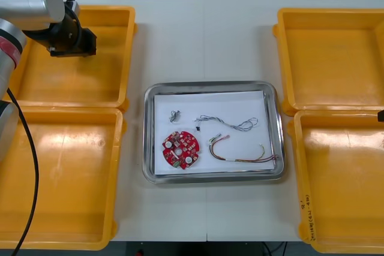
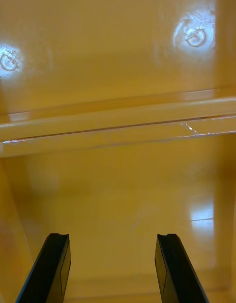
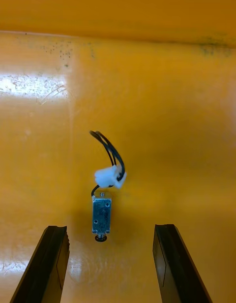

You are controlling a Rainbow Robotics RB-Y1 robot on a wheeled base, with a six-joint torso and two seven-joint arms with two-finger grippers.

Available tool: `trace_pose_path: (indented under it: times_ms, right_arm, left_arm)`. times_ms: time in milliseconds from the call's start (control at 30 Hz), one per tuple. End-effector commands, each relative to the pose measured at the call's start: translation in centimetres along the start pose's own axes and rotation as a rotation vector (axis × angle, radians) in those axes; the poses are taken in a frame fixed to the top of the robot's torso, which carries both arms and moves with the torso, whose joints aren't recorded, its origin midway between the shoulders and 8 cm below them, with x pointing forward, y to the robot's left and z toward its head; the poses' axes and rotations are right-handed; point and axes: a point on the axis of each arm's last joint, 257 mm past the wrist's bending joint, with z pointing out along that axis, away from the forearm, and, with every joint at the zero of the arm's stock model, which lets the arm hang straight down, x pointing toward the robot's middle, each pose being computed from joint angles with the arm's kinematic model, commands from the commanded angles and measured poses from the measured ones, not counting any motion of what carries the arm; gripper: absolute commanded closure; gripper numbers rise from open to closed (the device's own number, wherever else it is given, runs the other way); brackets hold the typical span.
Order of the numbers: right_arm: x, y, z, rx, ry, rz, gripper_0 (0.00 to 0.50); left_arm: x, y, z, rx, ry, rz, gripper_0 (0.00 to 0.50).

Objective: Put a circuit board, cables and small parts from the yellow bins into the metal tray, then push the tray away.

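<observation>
Left end effector (image 3: 109,228): down low in the far left yellow bin (image 1: 114,70); fingers wide apart; holding nothing
Small metal part in the bin (image 3: 101,217): flat on the bin floor, between the two fingers; touching neither one
Black cable (image 3: 110,150): bent in a loop; joined to that part through a white plug (image 3: 109,176)
Right end effector (image 2: 113,236): over the right yellow bins (image 1: 336,64), close to the rims where the two meet; fingers apart; holding nothing
Metal tray (image 1: 273,130): in the middle of the surface (image 1: 204,40), between the left and right bins; white inside
Red circuit board (image 1: 180,150): in the tray, near left corner; lying flat
Blue and white cable (image 1: 228,123): in the tray, past the board, stretched toward the right side
Red and yellow cable (image 1: 240,154): in the tray, just right of the board, near the front rim
Small metal part in the tray (image 1: 174,115): far left part of the tray, a little way past the board
Near left yellow bin (image 1: 60,178): bare inside
</observation>
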Motion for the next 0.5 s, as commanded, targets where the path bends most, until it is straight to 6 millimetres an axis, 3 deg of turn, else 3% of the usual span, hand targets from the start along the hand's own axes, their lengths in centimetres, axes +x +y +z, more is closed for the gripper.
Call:
trace_pose_path:
  times_ms: [33,500]
  right_arm:
    - [-1.2,-1.2,-1.9,0.033,-0.053,0.022,0.0]
    - [-1.3,-0.8,-1.9,0.022,-0.07,-0.025,0.0]
  left_arm:
    - [-3.3,-2.9,-1.3,0.026,-0.072,0.094,0.0]
    - [-2.6,-3.0,0.1,0.022,-0.08,0.097,0.0]
